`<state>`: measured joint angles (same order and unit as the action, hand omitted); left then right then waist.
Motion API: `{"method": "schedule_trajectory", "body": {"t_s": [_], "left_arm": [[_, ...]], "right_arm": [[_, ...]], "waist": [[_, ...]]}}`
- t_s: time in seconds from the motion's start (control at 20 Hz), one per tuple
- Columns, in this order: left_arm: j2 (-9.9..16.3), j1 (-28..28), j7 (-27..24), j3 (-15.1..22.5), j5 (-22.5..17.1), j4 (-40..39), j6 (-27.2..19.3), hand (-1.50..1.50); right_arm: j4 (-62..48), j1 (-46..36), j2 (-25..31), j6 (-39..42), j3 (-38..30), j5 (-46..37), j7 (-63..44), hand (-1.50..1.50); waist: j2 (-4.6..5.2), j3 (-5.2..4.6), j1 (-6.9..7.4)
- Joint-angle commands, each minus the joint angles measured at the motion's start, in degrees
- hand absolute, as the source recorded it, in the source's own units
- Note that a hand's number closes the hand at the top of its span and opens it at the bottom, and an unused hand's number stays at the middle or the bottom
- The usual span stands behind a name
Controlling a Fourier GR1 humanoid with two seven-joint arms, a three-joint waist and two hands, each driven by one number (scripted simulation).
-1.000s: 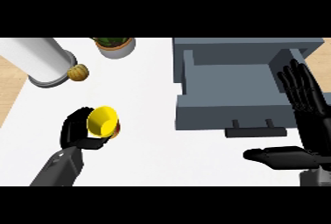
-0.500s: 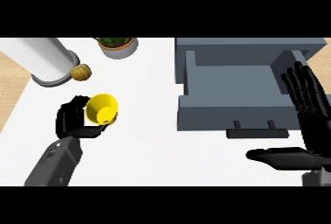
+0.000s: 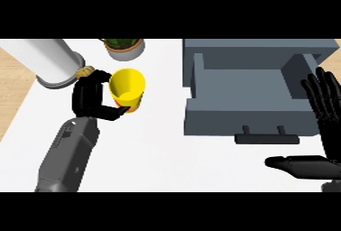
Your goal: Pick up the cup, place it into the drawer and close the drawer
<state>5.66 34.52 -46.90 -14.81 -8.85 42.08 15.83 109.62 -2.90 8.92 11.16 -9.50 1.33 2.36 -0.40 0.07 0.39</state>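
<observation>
You are in the carry step: your left hand (image 3: 90, 97) is curled round the yellow cup (image 3: 126, 88), which sits tipped against its fingers with the open mouth toward you, lifted off the white counter (image 3: 160, 149). The open grey drawer (image 3: 250, 97) lies well off to the right of that hand, so the next move calls for a sweep rightward over the drawer's near wall, then righting the cup before letting go inside. Your right hand (image 3: 323, 131) rests open just past the drawer's right side, fingers straight and holding nothing. Compared with half a second ago, the left hand and cup have travelled up and away from you, closer to the white cylinder (image 3: 50, 61) and the potted plant (image 3: 123, 46) beyond them; the right hand has moved a little to the right.
</observation>
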Motion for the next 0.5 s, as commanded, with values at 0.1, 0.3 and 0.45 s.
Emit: {"method": "schedule_trajectory", "body": {"t_s": [0.1,0.3,0.45], "left_arm": [[-5.4,3.3,9.5,5.8,1.3,12.9,-7.4,1.5],[-5.6,8.3,19.3,7.7,0.7,17.8,-11.5,1.5],[-5.6,11.6,23.8,9.8,1.8,19.2,-13.6,1.5]], "right_arm": [[1.5,0.9,0.4,0.4,-1.0,1.0,-0.9,-1.5],[0.6,-1.0,1.0,0.6,-0.9,0.8,-1.6,-1.5],[-1.1,0.2,0.2,0.7,-1.0,0.3,1.6,-1.5]], "waist": [[0.09,-0.01,-0.18],[0.25,-0.04,-0.43],[0.34,-0.04,-0.57]]}}
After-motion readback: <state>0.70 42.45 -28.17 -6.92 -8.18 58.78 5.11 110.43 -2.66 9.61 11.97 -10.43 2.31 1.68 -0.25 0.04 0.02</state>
